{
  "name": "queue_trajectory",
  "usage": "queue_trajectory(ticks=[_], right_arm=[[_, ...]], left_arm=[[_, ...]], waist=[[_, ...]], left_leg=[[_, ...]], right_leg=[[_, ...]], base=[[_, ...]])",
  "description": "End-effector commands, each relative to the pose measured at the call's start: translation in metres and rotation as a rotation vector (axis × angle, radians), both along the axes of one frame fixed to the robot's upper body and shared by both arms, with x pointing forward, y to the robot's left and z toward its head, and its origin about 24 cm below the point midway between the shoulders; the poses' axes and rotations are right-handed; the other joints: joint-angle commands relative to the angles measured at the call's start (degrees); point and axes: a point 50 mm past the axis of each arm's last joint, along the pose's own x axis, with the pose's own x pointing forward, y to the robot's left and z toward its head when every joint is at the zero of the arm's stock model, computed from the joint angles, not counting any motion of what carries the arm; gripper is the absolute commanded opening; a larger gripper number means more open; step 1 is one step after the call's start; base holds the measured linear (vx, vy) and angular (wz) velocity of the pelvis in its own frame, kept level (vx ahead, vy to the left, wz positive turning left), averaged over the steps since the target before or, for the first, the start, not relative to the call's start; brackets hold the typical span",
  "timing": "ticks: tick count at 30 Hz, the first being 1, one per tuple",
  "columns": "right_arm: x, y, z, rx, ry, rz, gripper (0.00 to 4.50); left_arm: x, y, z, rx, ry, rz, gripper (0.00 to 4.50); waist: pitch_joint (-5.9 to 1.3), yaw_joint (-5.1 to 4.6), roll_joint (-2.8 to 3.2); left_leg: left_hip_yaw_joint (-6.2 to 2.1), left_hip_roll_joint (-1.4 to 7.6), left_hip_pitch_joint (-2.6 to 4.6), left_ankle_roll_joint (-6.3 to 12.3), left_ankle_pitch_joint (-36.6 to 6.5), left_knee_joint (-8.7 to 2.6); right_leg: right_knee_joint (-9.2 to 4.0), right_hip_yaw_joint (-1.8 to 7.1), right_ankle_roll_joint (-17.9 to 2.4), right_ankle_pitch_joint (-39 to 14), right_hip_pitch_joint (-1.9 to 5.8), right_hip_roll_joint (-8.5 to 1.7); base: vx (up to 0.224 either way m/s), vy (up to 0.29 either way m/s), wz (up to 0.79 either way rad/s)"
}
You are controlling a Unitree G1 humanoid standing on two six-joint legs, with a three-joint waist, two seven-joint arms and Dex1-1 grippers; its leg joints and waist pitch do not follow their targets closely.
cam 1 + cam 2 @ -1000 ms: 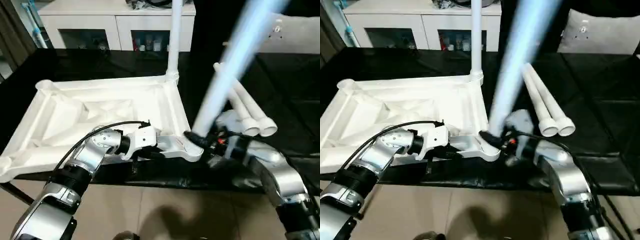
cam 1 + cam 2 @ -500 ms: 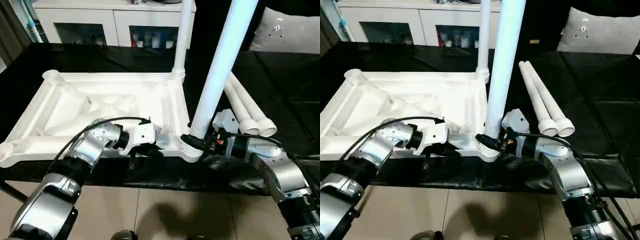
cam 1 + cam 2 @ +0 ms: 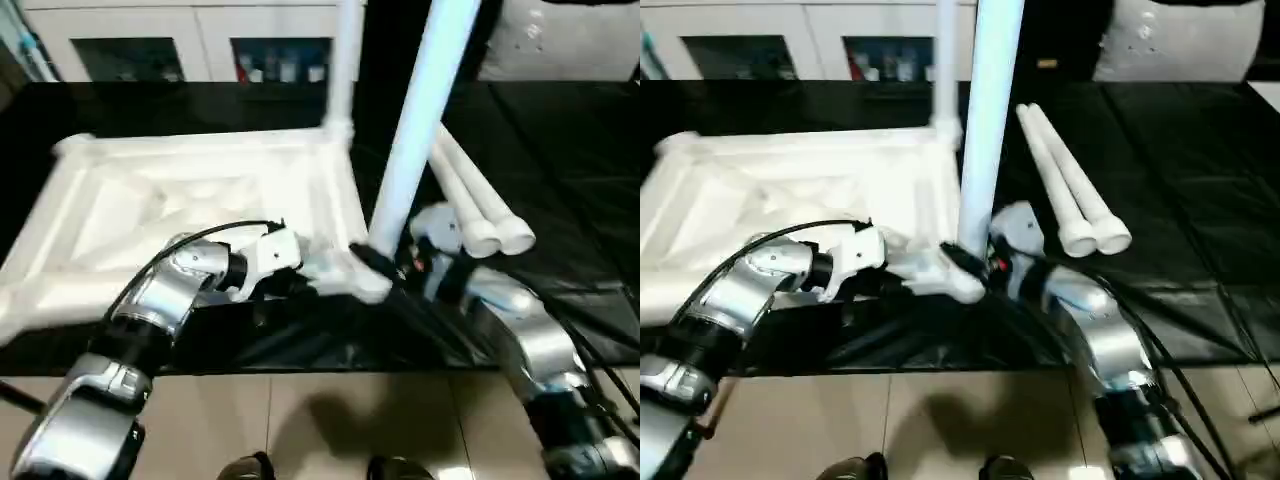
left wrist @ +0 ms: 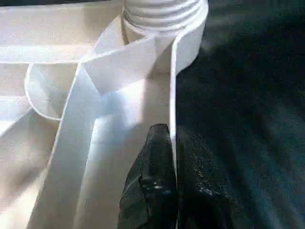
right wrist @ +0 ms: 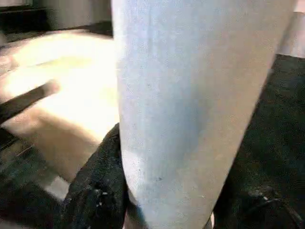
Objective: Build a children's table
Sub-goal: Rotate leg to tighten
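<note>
A: What is the left gripper [image 4: 172, 179] doing?

B: It is pinching the thin white side wall of the tabletop [image 3: 150, 200], one black finger [image 4: 150, 183] on either face of the rim, clamped tight near the corner socket [image 4: 164, 16].

A: And the right gripper [image 3: 975, 262]?

B: It is grasping the leg [image 3: 415, 125], a smooth white plastic tube, close to its lower end. In the right wrist view the black fingers [image 5: 95, 191] are sitting on both sides of the tube, half spread by its width.

A: Where is that leg standing?

B: It is rising a little tilted from the near right corner of the tabletop, which is lying upside down on the black-covered work surface [image 3: 580, 150], ribbed underside up.

A: Any other legs?

B: A second leg [image 3: 345, 60] is standing upright in the far right corner socket. Two spare legs [image 3: 1070, 190], round tubes with flared ends, are lying side by side, touching, on the black cover just right of the tabletop.
</note>
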Motion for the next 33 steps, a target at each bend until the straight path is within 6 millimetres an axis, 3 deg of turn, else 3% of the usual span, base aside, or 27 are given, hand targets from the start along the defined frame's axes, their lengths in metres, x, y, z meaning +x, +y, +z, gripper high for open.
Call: queue_trajectory(ticks=[1, 4, 5, 7, 8, 9, 11, 14, 18, 20, 23, 25, 27, 31, 33], right_arm=[[-0.007, -0.028, -0.069, -0.142, 0.33, -0.247, 1.88], [0.009, -0.024, -0.067, -0.163, 0.332, -0.354, 1.88], [0.009, -0.023, -0.067, -0.163, 0.331, -0.357, 1.88], [0.015, -0.019, -0.065, -0.155, 0.333, -0.382, 1.88], [0.016, -0.017, -0.065, -0.152, 0.335, -0.383, 1.88], [0.016, -0.016, -0.064, -0.146, 0.337, -0.379, 1.88], [0.017, -0.013, -0.065, -0.131, 0.348, -0.379, 1.88], [0.017, -0.01, -0.067, -0.123, 0.356, -0.384, 1.88], [0.018, -0.009, -0.069, -0.119, 0.359, -0.394, 1.88], [0.019, -0.007, -0.069, -0.101, 0.371, -0.389, 1.88], [0.02, -0.007, -0.068, -0.112, 0.358, -0.378, 1.88], [0.022, -0.006, -0.065, -0.109, 0.335, -0.357, 1.88], [0.023, -0.006, -0.064, -0.105, 0.324, -0.349, 2.44], [0.024, -0.006, -0.06, -0.103, 0.295, -0.324, 2.77], [0.025, -0.007, -0.059, -0.106, 0.28, -0.318, 2.77]], left_arm=[[-0.005, -0.024, 0.016, -0.103, -0.038, 0.002, 0.0], [-0.012, -0.044, 0.021, -0.079, -0.073, -0.002, 0.0], [-0.012, -0.045, 0.022, -0.076, -0.074, -0.002, 0.0], [-0.018, -0.052, 0.023, -0.045, -0.079, 0.011, 0.0], [-0.02, -0.053, 0.024, -0.042, -0.077, 0.02, 0.0], [-0.02, -0.052, 0.023, -0.039, -0.073, 0.023, 0.0], [-0.019, -0.049, 0.021, -0.012, -0.083, 0.045, 0.0], [-0.018, -0.046, 0.02, 0.02, -0.088, 0.067, 0.0], [-0.018, -0.042, 0.02, 0.033, -0.098, 0.085, 0.0], [-0.019, -0.042, 0.021, 0.029, -0.096, 0.08, 0.0], [-0.019, -0.042, 0.022, 0.025, -0.101, 0.075, 0.0], [-0.019, -0.041, 0.022, 0.025, -0.103, 0.073, 0.0], [-0.018, -0.041, 0.022, 0.022, -0.109, 0.075, 0.0], [-0.016, -0.037, 0.018, 0.034, -0.135, 0.073, 0.0], [-0.015, -0.036, 0.016, 0.037, -0.137, 0.078, 0.0]], waist=[[-1.51, -0.17, 0.02], [-1.4, -0.31, 0.03], [-1.39, -0.71, 0.01], [-2.08, -0.65, 0.21], [-2.01, -0.86, 0.09], [-1.77, -0.96, 0.1], [-2.18, -0.91, 0.16], [-2.52, -0.94, 0.32], [-2.73, -0.86, 0.65], [-2.55, -0.93, 0.76], [-2.25, -0.87, 0.87], [-2.29, -0.73, 0.81], [-2.4, -0.69, 0.73], [-2.7, -0.5, 0.74], [-3.05, -0.14, 0.92]], left_leg=[[-1.94, 2.79, 0.34, -1.4, -26.91, -4.75], [-1.45, 2.53, 0.35, -0.35, -25.71, -4.47], [-1.5, 2.52, -0.32, -0.37, -24.49, -4.56], [-1.21, 2.63, -0.22, -0.06, -21.88, -4.28], [-1.06, 2.58, -0.57, 0.32, -20.46, -4.25], [-1.11, 2.44, -0.83, 0.54, -21.07, -4.36], [-1.1, 2.43, -0.73, 0.62, -20.08, -4.1], [-0.78, 2.46, -0.61, 1.11, -16.66, -3.74], [-0.55, 2.51, -0.33, 1.26, -14.47, -3.4], [-0.48, 2.5, -0.24, 0.96, -15.85, -3.5], [-0.45, 2.62, 0.1, -0.26, -19.48, -3.63], [-0.45, 2.64, 0.23, -0.92, -19.8, -3.62], [-0.44, 2.63, 0.32, -1.2, -19.27, -3.61], [-0.25, 2.65, 0.44, -0.94, -18.21, -3.3], [-0.13, 2.71, 0.44, -0.36, -14.47, -3.08]], right_leg=[[-5.46, 1.67, -7.64, -33.87, 0.47, -3.61], [-5.88, 1.77, -7.53, -30.88, 0.12, -3.16], [-5.45, 1.69, -8.22, -28.45, 0.49, -3.13], [-5.15, 1.66, -8.88, -23.33, 0.76, -2.98], [-4.81, 1.55, -9.95, -19.65, 0.99, -2.82], [-4.87, 1.29, -9.83, -21.07, 1.09, -2.8], [-4.78, 1.38, -9.92, -19.97, 1.25, -2.88], [-4.11, 1.35, -12.33, -11.2, 1.61, -2.57], [-3.63, 1.31, -14.66, -5.19, 1.97, -2.39], [-3.73, 1.26, -14.95, -6.32, 1.93, -2.32], [-4.33, 1.46, -13.52, -13.55, 1.62, -2.4], [-4.37, 1.58, -12.85, -14.5, 1.57, -2.37], [-4.21, 1.59, -12.91, -13.27, 1.62, -2.16], [-4.03, 1.62, -14.17, -10.08, 1.67, -2.02], [-3.43, 1.58, -14.99, -4.26, 1.95, -1.89]], base=[[0.0, 0.0, 0.0], [0.0, 0.0, 0.0], [0.0, 0.0, 0.0], [0.0, 0.0, 0.0], [0.0, 0.0, 0.0], [0.0, 0.0, 0.0], [0.0, 0.0, 0.0], [0.053, -0.009, -0.03], [0.0, 0.0, 0.0], [0.0, 0.0, 0.0], [0.0, 0.0, 0.0], [0.0, 0.0, 0.0], [0.0, 0.0, 0.0], [0.0, 0.0, 0.0], [0.0, 0.0, 0.0]])
